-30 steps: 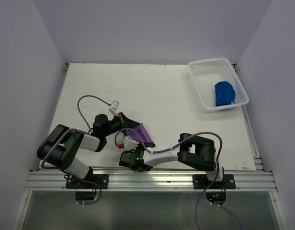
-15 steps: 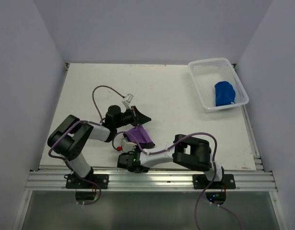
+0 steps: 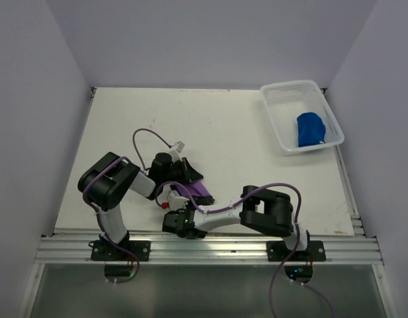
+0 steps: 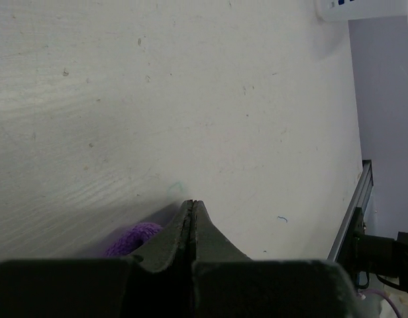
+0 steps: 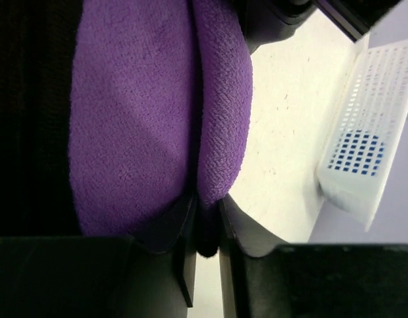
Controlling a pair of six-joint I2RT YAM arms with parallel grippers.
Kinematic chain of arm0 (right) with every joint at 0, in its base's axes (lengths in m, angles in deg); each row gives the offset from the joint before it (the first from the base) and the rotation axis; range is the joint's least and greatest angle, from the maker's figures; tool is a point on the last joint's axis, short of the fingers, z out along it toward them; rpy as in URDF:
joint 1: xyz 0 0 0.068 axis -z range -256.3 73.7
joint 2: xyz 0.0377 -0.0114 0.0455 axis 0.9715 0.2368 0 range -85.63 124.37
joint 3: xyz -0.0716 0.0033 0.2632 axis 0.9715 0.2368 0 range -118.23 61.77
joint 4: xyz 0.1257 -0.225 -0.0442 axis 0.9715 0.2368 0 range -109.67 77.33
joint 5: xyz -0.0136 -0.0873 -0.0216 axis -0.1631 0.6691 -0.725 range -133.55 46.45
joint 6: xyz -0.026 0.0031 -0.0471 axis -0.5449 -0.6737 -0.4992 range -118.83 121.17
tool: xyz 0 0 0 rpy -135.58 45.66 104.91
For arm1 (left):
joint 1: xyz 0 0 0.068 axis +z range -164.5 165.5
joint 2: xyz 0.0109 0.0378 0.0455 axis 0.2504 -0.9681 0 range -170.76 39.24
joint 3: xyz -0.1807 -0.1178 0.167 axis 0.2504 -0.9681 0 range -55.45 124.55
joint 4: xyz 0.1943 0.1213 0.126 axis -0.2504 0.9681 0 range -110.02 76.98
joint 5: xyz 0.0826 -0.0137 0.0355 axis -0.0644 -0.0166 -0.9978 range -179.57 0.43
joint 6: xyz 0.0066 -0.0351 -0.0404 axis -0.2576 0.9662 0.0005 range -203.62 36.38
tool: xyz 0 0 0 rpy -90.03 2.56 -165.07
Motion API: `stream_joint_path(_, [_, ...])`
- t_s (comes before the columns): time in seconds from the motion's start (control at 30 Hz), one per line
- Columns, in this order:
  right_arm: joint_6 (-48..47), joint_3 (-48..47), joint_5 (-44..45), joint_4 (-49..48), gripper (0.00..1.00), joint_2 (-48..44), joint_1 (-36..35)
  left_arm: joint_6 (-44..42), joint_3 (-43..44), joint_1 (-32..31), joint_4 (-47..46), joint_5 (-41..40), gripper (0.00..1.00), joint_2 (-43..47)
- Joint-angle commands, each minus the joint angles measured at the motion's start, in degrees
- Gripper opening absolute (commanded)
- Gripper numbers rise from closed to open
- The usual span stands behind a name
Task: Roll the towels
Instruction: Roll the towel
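Observation:
The purple towel (image 3: 199,192) lies folded near the table's front, between both grippers. In the right wrist view it (image 5: 138,119) fills much of the left and middle of the frame. My right gripper (image 5: 207,209) is opening at its near edge, with dark cloth between the jaws. In the top view this gripper (image 3: 173,197) is at the towel's front end. My left gripper (image 3: 196,175) rests just behind the towel. Its jaws (image 4: 191,203) are pressed shut with nothing between them, and a bit of purple cloth (image 4: 133,238) shows beneath. The blue towel (image 3: 310,129) lies rolled in the basket.
The white mesh basket (image 3: 278,99) stands at the back right corner; it also shows in the right wrist view (image 5: 373,99). The aluminium rail (image 3: 210,248) runs along the near edge. Both arms' purple cables loop over the front of the table.
My left gripper swung right and away from the towel's black flap, then dropped back just behind the towel. The towel now lies more compact. My right gripper stayed on its edge.

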Motion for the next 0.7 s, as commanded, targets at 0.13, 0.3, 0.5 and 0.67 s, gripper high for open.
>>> stream_joint_path(0.13, [3.2, 1.8, -2.7, 0.1, 0.42, -11.3, -0.2, -2.3, -3.0, 0.3, 4.3, -7.7, 0.00, -3.1])
stream_joint_path(0.3, [6.0, 5.7, -8.7, 0.0, 0.57, -22.5, -0.3, -1.8, -4.0, 0.3, 1.7, -8.1, 0.00, -4.8])
stream_joint_path(0.5, [10.6, 15.9, -24.1, -6.9, 0.52, -43.7, 3.0, -2.8, -5.0, 0.3, 1.3, -9.2, 0.00, -2.8])
stream_joint_path(0.67, [20.8, 29.2, -48.6, -24.3, 0.46, -54.1, 22.6, -3.4, -6.5, 0.3, 0.0, -10.0, 0.00, -1.1])
